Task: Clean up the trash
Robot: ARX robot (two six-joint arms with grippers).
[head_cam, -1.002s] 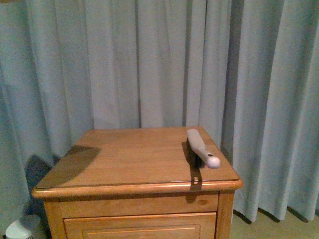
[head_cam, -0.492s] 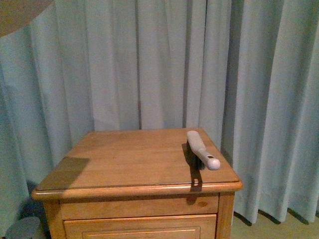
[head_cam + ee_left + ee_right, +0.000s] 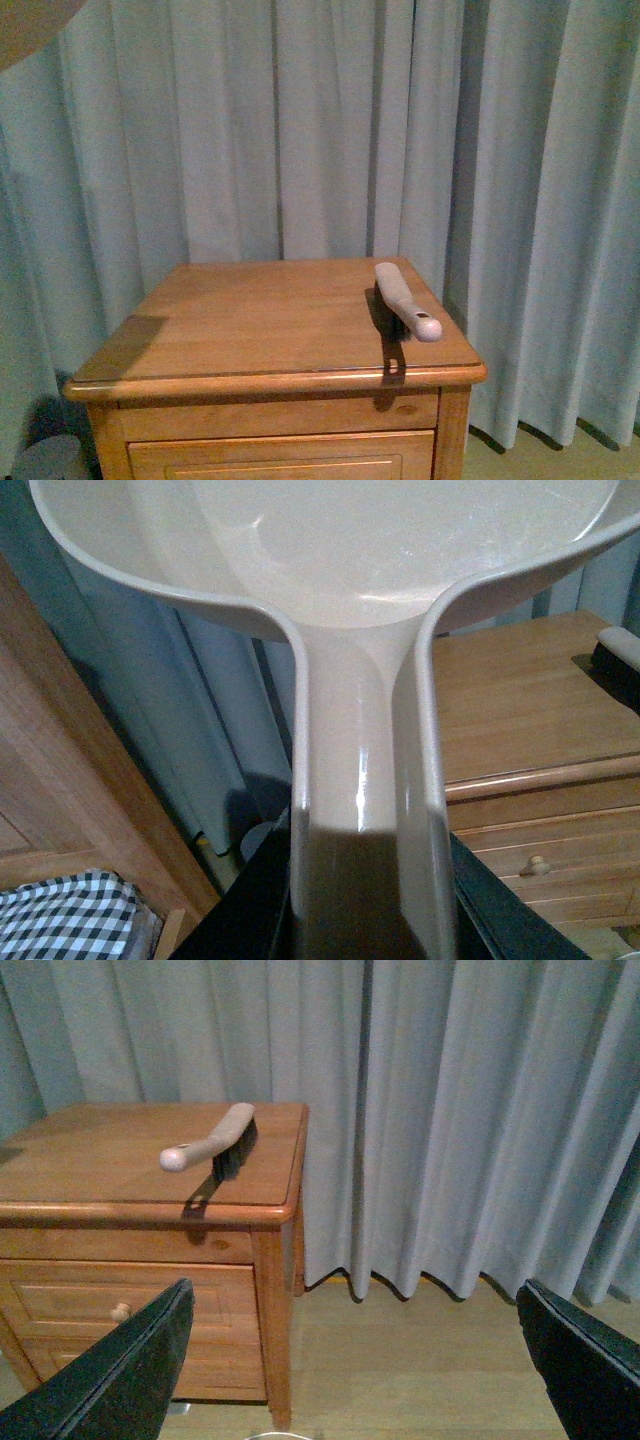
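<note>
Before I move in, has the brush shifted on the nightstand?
No. The brush sits where it was, by the right edge of the nightstand.

The dustpan [image 3: 352,670] is smooth, glossy beige plastic. The nightstand [image 3: 265,320] is varnished wood with a soft shine. The curtain [image 3: 300,130] is matt cloth.

There was one hand brush [image 3: 405,298], one wooden counter [image 3: 260,320], one dustpan [image 3: 380,540] and one checkered cloth [image 3: 70,915].
</note>
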